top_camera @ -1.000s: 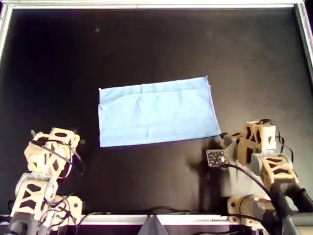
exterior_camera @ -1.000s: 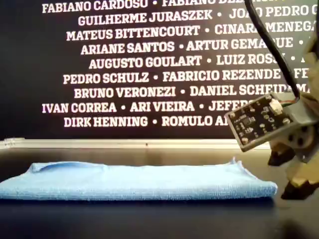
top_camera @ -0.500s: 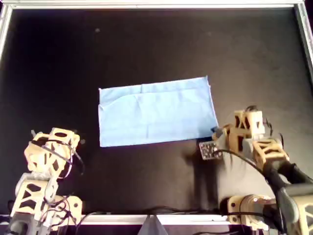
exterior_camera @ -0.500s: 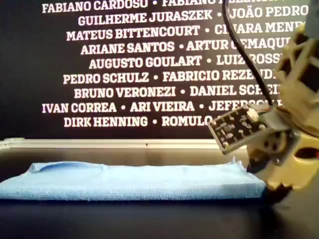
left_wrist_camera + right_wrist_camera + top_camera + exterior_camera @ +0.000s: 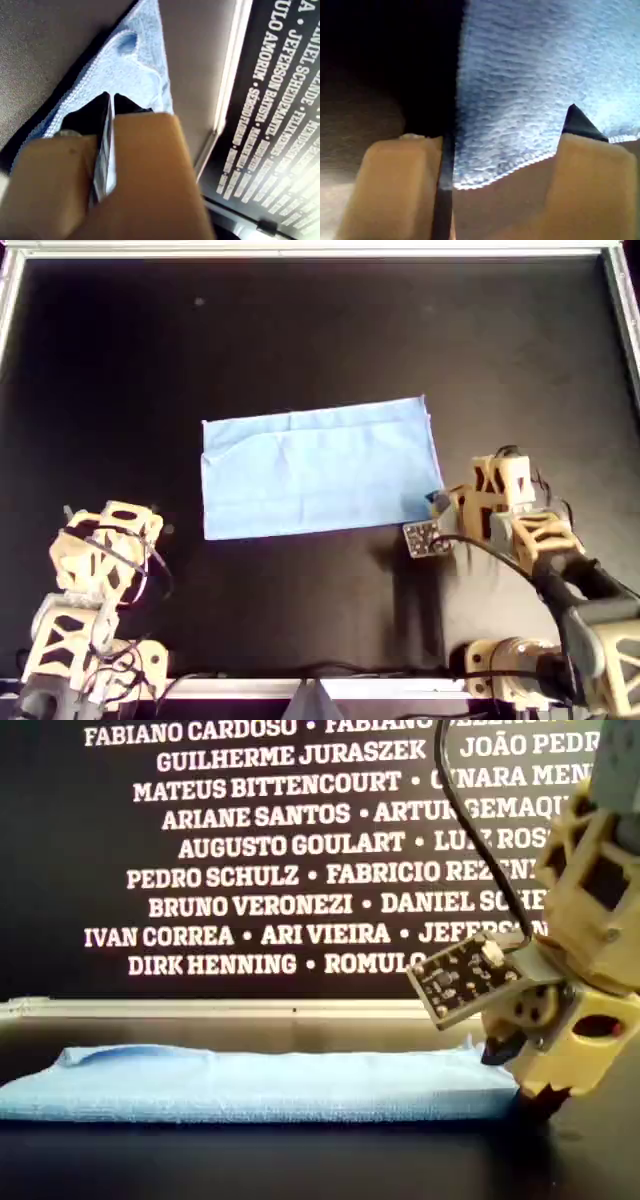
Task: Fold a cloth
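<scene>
On the black table (image 5: pixel 320 330), the light-blue cloth (image 5: pixel 318 472) lies flat near the overhead view's middle. At the cloth's lower right corner in that view, the right gripper (image 5: pixel 510 135) has its fingers apart, astride the edge. The left gripper (image 5: pixel 111 100) has its fingers together, off the cloth.

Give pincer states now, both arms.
Left pincer: closed, holding nothing.
Right pincer: open, jaws on either side of a corner of the light-blue cloth, not gripping it.
</scene>
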You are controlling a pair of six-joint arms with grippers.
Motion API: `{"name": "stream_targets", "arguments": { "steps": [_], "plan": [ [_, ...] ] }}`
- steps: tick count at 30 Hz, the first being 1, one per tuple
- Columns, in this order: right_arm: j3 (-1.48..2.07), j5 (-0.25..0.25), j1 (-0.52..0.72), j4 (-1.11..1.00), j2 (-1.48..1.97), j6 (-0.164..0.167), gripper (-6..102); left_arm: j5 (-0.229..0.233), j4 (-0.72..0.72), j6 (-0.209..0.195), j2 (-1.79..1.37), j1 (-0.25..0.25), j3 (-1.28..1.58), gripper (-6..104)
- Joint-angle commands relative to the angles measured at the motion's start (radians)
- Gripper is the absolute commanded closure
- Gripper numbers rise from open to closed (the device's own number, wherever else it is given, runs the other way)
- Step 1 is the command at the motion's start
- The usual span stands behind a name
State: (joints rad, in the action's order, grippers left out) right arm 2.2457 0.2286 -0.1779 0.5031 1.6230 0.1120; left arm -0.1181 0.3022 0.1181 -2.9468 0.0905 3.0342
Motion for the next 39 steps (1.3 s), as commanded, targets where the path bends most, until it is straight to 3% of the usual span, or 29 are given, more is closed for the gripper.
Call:
{"name": "stream_targets", "arguments": {
  "steps": [1,12,21,34,39],
  "plan": [
    [-0.071,-0.006,0.002,-0.002,0.000,0.002,9,-0.005,-0.006,-0.006,-0.003,-0.012,-0.006,95],
    [-0.071,-0.008,0.012,0.000,-0.002,0.000,12,-0.005,-0.006,-0.006,-0.003,-0.012,-0.006,95],
    [-0.071,0.009,0.014,-0.003,0.000,0.003,56,-0.005,-0.006,-0.006,-0.006,-0.012,-0.006,95],
    [-0.103,0.009,0.002,-0.005,-0.029,0.015,62,-0.005,-0.006,-0.006,-0.003,-0.012,-0.006,95],
    [-0.103,0.011,0.002,-0.005,-0.032,0.015,86,-0.005,-0.006,-0.006,-0.005,-0.012,-0.006,95]
  ]
}}
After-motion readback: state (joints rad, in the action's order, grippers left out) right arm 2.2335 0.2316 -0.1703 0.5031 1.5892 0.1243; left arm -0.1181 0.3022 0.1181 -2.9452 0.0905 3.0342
